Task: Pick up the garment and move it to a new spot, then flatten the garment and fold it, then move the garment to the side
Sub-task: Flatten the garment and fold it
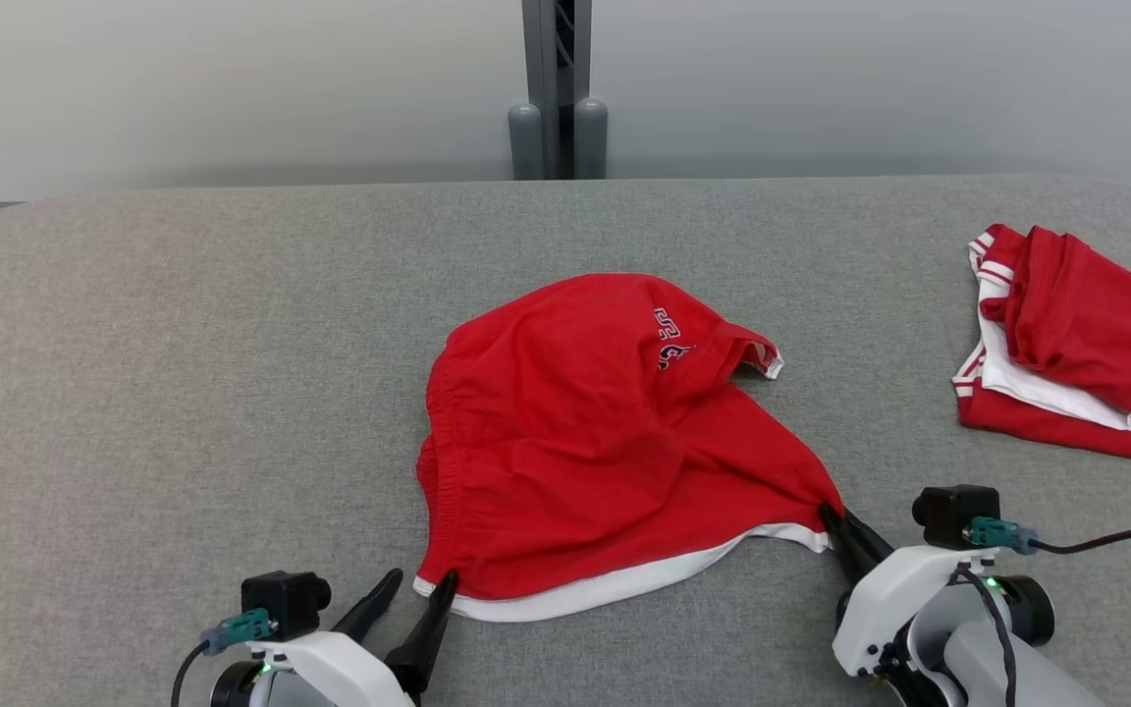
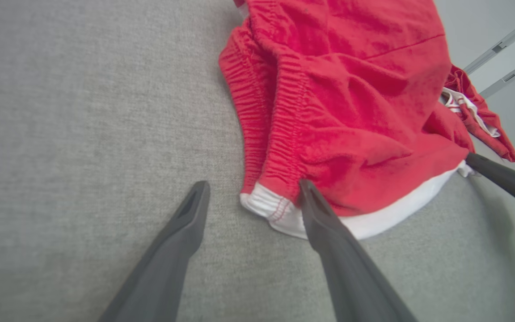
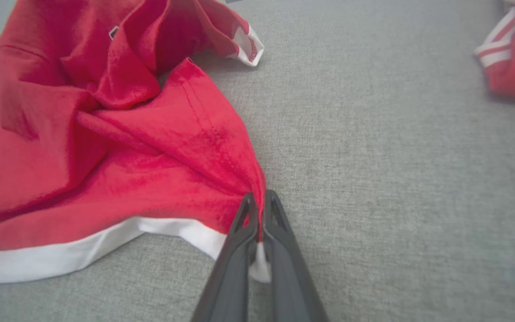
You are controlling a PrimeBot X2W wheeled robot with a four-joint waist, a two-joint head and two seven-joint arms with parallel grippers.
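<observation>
So the shorts (image 1: 585, 442) sit crumpled in the middle of the table (image 1: 183, 344), right gripper (image 1: 827, 513) pinched tight on their near right corner, left gripper (image 1: 423, 575) spread wide at their near left corner.

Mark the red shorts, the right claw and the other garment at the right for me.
red shorts (image 1: 565, 442): head view, middle of the red fabric.
right claw (image 3: 259, 197): right wrist view, between its shut fingertips.
other garment (image 1: 1096, 334): head view, top red layer.
</observation>
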